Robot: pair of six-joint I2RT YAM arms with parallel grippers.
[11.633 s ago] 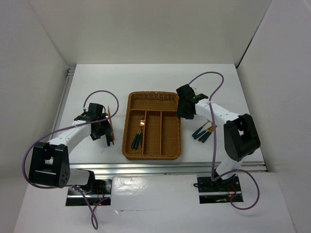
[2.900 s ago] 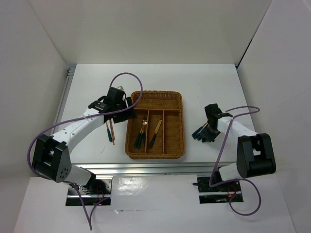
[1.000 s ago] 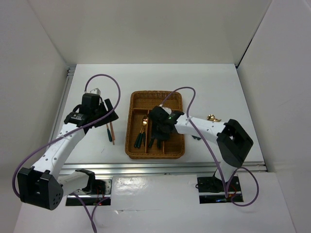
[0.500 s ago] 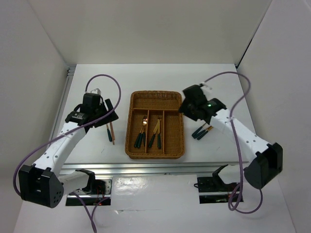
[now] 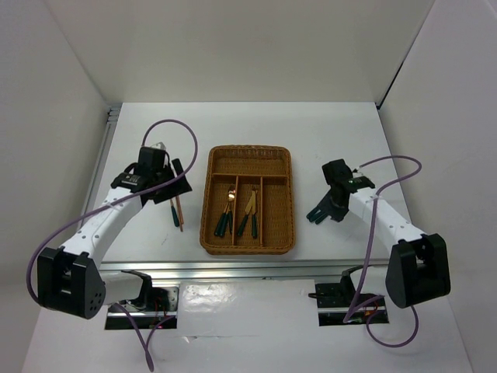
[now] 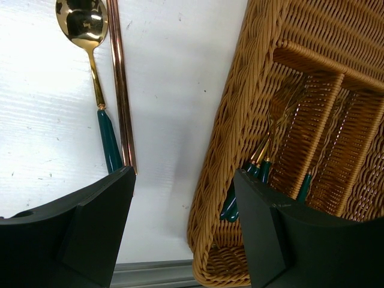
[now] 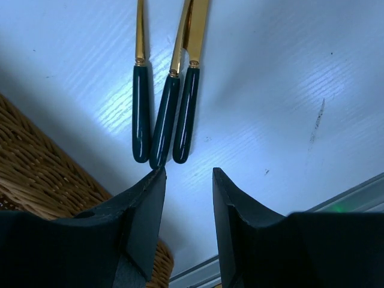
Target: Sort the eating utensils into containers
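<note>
a rectangular tan-brown woven wicker cutlery tray (image 5: 278,214) sits in the middle of the white table (image 5: 248,128), with three long slots running near to far and one crosswise slot at its far end. gold-headed utensils with dark teal-green handles (image 5: 225,216) lie in the left long slot. more of the same kind (image 5: 248,217) lie in the middle long slot, handles towards the near end.

the left tool (image 6: 183,180) hangs over the bare strip of table just left of the tray's left wall. its fingers (image 6: 90,228) are spread wide with nothing between them. beside that strip, a gold-bowled spoon with a dark teal-green handle (image 6: 90,36) and a pair of thin reddish-brown chopsticks (image 6: 120,90) lie side by side on the table. they run parallel to the tray's long side, apart from it, and the spoon's bowl is at the far end.

the right tool (image 7: 189,177) hangs over the table right of the tray, its fingers (image 7: 141,222) parted by a narrower gap and holding nothing. just beyond its fingertips, three gold utensils with dark teal-green handles (image 7: 165,120) lie bunched together on the table, handle ends nearest the tool. their heads are cut off in the wrist view, so i cannot tell spoon from fork.
</note>
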